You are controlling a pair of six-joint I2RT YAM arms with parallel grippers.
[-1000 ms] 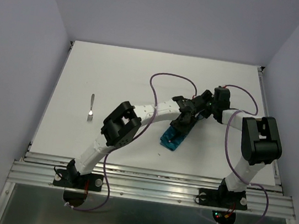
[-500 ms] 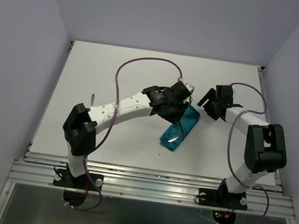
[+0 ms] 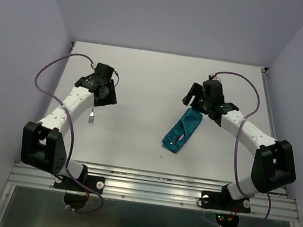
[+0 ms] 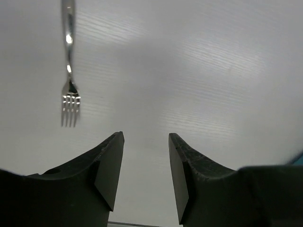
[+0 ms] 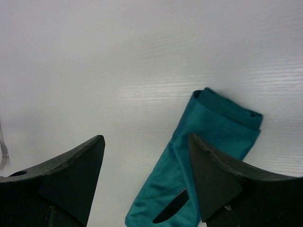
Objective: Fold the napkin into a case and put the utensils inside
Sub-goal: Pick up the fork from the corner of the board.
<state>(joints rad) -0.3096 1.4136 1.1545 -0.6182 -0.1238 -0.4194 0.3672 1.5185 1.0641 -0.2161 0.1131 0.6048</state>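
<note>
Narrow folded teal cloth case (image 3: 183,130) lying diagonally on the white counter (image 3: 145,79), with a dark knife blade (image 5: 171,212) showing at one end. Right tool (image 5: 147,142) by the case's far end, jaws parted, empty. Left tool (image 4: 146,142), likewise released, near the slim silver fork (image 4: 70,101).

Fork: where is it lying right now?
In the top view, the fork lies on the left, next to the open left gripper, well apart from the napkin.

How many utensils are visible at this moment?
2. A fork lies on the bare table just ahead of the left end effector; a knife blade peeks from the teal case. More may be hidden inside it.
</note>
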